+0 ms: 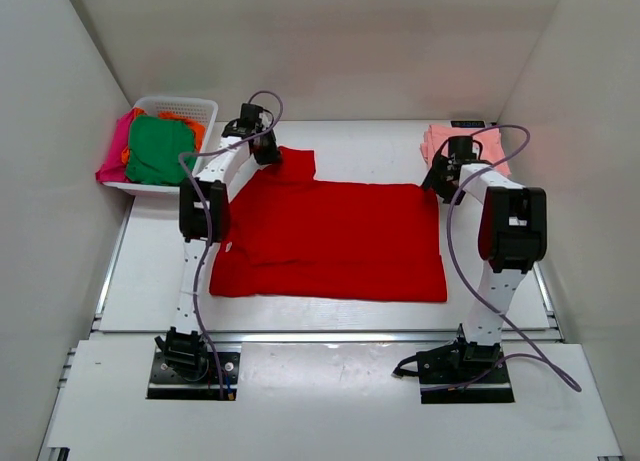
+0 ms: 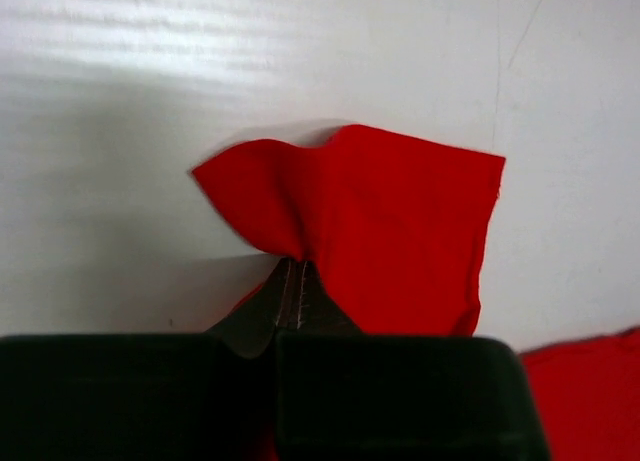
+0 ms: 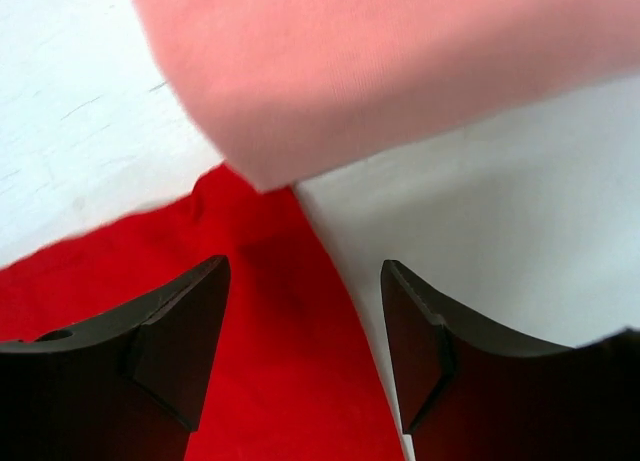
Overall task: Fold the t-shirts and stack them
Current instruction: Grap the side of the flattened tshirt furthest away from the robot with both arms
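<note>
Left tool (image 2: pixel 291 269) clamped on the far-left sleeve of the red t-shirt (image 1: pixel 330 241). Right tool (image 3: pixel 303 269), jaws apart, over its far-right corner. Long axis runs left-right across the bench (image 1: pixel 150 281).

**What the views keep back**

The orange t-shirt (image 1: pixel 192 125) and magenta t-shirt (image 1: pixel 114 153) show only as edges under the green t-shirt (image 1: pixel 158 149); the left arm (image 1: pixel 205 209) covers one side of the red t-shirt (image 1: pixel 340 236); the right arm (image 1: pixel 510 226) hides part of the salmon-pink t-shirt (image 1: pixel 437 139), which is blurred and cut by the top edge at the right wrist; the left gripper (image 2: pixel 293 263) masks the red cloth nearest its own camera.
</note>
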`<state>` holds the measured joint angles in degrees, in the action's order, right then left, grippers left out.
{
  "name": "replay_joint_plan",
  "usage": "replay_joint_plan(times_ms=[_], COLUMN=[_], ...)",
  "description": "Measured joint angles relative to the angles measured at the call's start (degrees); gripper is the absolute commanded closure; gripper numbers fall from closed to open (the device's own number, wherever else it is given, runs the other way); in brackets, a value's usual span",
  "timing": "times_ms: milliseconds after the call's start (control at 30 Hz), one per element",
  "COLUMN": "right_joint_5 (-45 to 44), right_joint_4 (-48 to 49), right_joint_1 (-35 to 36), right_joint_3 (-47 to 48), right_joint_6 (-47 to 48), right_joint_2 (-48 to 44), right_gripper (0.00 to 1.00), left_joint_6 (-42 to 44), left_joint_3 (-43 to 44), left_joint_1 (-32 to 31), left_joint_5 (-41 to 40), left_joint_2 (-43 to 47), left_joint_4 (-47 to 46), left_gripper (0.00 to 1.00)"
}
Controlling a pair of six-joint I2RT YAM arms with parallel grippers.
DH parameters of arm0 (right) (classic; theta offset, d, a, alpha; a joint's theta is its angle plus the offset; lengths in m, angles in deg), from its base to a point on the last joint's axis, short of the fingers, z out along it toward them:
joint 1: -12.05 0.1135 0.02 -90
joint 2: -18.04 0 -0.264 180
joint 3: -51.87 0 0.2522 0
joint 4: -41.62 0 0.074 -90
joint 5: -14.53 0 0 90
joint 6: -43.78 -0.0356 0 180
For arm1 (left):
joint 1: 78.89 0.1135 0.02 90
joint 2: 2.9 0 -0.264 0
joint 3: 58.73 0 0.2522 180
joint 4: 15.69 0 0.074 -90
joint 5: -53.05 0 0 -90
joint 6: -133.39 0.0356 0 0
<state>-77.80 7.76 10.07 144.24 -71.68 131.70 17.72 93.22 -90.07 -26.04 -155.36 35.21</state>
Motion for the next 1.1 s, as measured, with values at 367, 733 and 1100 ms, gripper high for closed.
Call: replay_joint_plan(times_ms=[367, 733, 1100], right_joint_5=[-0.3, 2.4, 9.4], right_joint_4=[-3.6, -2.5, 1.4], right_joint_1=[2.7, 3.2, 1.0], right_joint_3=[11.9, 11.3, 4.1], right_joint_6=[-0.4, 1.3, 7.2], right_joint_2=[9.1, 9.1, 3.8], right_gripper=[0.99, 1.00, 1.00], left_joint_6=[0.0, 0.0, 0.4], left_joint_3=[-17.2, -19.9, -49.5], left_joint_1=[1.5, 2.9, 5.1], left_joint_5=[2.4, 3.7, 4.9], left_joint_2=[13.5, 16.0, 47.5], left_joint_4=[-7.1, -8.3, -11.0], left_gripper=[1.00, 1.00, 1.00])
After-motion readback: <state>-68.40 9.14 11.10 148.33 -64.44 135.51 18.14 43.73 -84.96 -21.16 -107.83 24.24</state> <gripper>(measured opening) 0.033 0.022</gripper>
